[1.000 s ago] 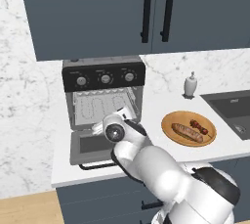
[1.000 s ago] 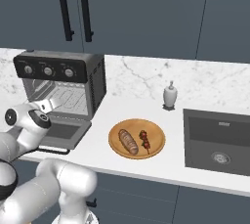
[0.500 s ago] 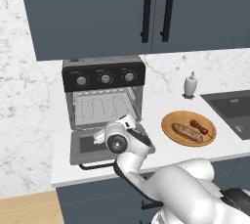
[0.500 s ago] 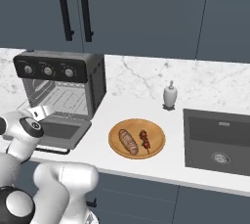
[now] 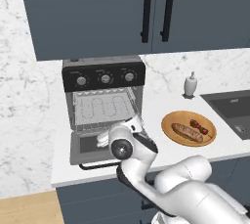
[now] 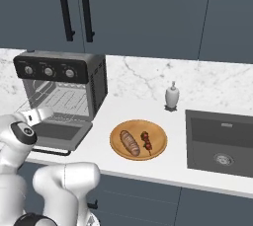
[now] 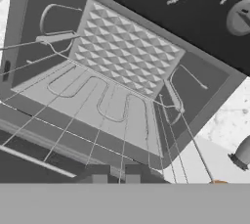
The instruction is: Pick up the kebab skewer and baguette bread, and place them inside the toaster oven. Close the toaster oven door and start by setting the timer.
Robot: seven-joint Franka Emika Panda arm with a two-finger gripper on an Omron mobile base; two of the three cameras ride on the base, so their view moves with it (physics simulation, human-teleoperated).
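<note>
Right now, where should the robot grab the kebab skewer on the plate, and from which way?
Probably from straight above, pinching the bare stick end of the kebab skewer nearest the counter's front edge. It lies flat on the round wooden plate, so nothing sticks up to hold. The baguette bread lies just to its left, so the fingers should close across the stick and stay off the loaf.

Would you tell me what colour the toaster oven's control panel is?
Black, with three silver knobs; the toaster oven panel shows best in the left base view.
</note>
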